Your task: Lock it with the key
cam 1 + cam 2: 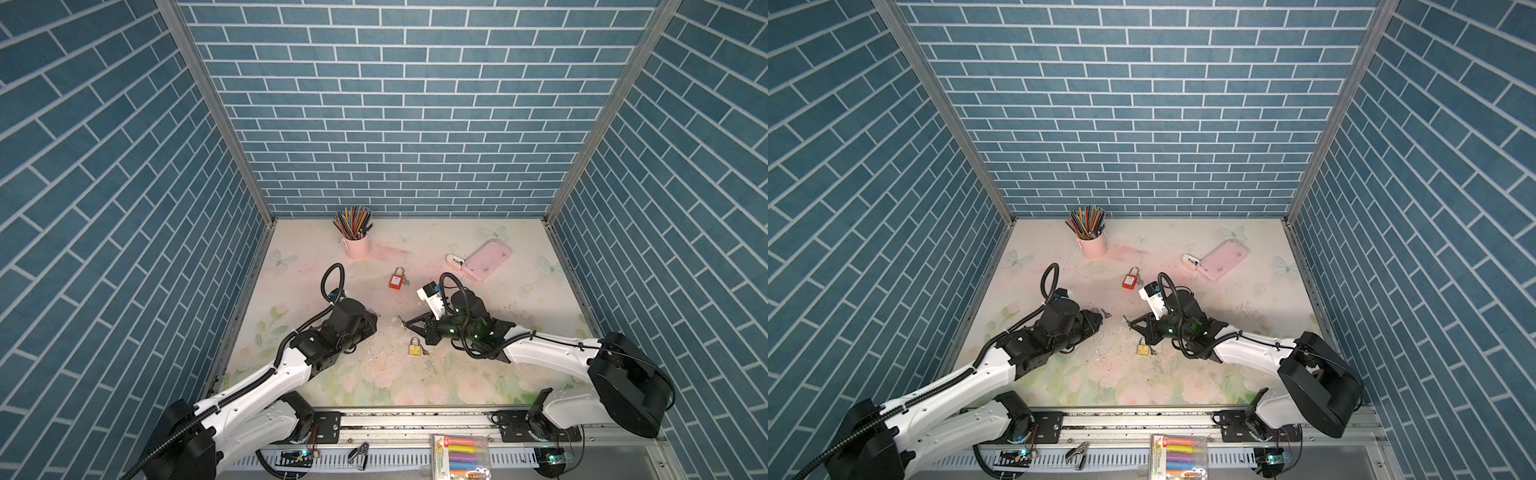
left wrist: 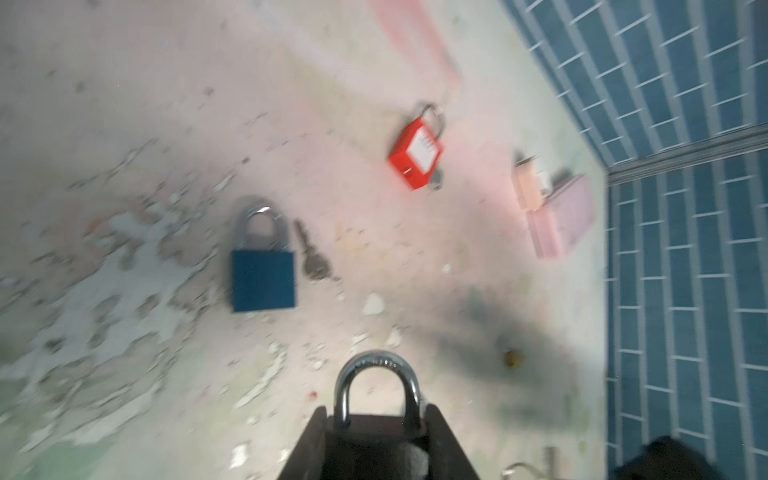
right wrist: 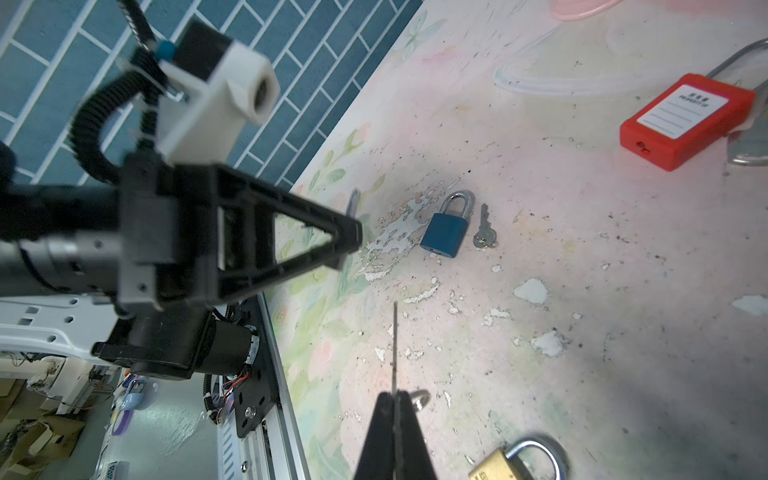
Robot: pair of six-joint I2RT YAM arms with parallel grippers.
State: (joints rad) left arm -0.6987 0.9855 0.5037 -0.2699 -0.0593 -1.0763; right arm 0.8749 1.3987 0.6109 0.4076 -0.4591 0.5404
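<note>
Treat the key (image 3: 395, 345), pinched by its head in the closed right gripper (image 3: 394, 400) above the table (image 3: 582, 270), as thin, stiff and slippery; brace the heavy padlock (image 2: 376, 360), clamped by its body in the left gripper (image 2: 376, 417), against twisting.

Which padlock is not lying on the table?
The padlock clamped in the left gripper; the red padlock, blue padlock and brass padlock lie free on the table.

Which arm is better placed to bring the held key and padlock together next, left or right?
Right. The right gripper is shut on the key, blade aimed toward the left gripper, which grips the padlock by its body and can probably just hold it steady.
</note>
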